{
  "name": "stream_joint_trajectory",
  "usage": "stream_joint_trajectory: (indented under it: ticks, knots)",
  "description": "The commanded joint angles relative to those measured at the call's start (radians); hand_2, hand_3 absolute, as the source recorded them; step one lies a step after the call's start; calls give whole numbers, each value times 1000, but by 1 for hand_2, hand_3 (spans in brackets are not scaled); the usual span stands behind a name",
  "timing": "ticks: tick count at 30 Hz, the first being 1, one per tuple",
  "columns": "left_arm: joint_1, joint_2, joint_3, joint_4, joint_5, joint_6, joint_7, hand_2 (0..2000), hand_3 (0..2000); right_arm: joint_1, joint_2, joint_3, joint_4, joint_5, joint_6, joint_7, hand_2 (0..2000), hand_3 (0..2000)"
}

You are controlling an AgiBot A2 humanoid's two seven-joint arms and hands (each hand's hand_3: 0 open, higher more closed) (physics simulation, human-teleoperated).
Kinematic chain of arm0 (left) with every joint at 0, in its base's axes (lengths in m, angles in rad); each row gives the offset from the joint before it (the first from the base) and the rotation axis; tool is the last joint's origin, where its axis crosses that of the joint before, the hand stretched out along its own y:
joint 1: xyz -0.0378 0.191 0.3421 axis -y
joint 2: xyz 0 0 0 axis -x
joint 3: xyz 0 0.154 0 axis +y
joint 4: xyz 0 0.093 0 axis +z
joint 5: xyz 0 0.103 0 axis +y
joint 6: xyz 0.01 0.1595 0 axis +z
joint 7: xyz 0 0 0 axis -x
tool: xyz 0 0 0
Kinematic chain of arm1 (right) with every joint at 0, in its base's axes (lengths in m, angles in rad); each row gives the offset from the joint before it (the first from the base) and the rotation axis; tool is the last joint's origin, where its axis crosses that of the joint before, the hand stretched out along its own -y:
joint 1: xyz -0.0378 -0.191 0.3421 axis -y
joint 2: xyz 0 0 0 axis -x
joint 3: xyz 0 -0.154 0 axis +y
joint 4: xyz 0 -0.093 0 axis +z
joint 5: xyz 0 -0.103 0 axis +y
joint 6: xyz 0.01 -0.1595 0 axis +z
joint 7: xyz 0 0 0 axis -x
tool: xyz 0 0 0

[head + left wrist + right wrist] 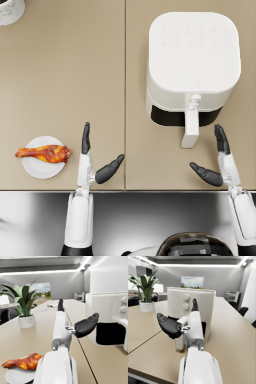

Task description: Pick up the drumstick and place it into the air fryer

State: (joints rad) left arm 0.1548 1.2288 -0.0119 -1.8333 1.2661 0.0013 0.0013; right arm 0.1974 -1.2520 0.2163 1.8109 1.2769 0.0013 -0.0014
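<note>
A browned drumstick point(44, 153) lies across a small white plate point(41, 168) near the table's front edge at the left; the left wrist view shows the drumstick point(23, 362) on the plate point(17, 376) too. My left hand point(95, 160) hovers open just right of the plate, fingers spread, holding nothing. The white air fryer point(192, 65) stands at the right, its drawer handle point(190, 127) sticking out toward me over a dark slot. My right hand point(216, 160) is open just in front of the fryer, right of the handle; the right wrist view shows this hand point(181, 322) near the fryer point(190, 306).
A white pot point(10, 10) sits at the far left corner; in the left wrist view it holds a green plant point(23, 309). A seam point(125, 95) runs down the beige tabletop. The table's front edge point(125, 190) lies just behind both wrists.
</note>
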Motion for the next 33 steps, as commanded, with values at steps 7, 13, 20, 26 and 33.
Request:
stream_joint_trajectory:
  ticks: [7,13,20,26,33]
  knots:
    - [-23,13,-179,-47,314,-1,-1,0,0,42,-39,-18,-44,52,-1,1,0,0]
    - [-18,16,-280,-43,584,-1,-1,0,0,45,-55,-35,-62,57,-1,1,0,0]
    - [0,4,-391,-34,901,-353,-143,0,0,57,-76,-45,-72,58,-1,1,0,0]
    - [10,-6,-428,0,1173,-443,-186,0,0,59,-89,-45,-87,58,-1,1,0,0]
    - [32,-21,-425,92,1492,-452,-191,0,0,64,-105,-50,-107,58,-1,1,0,0]
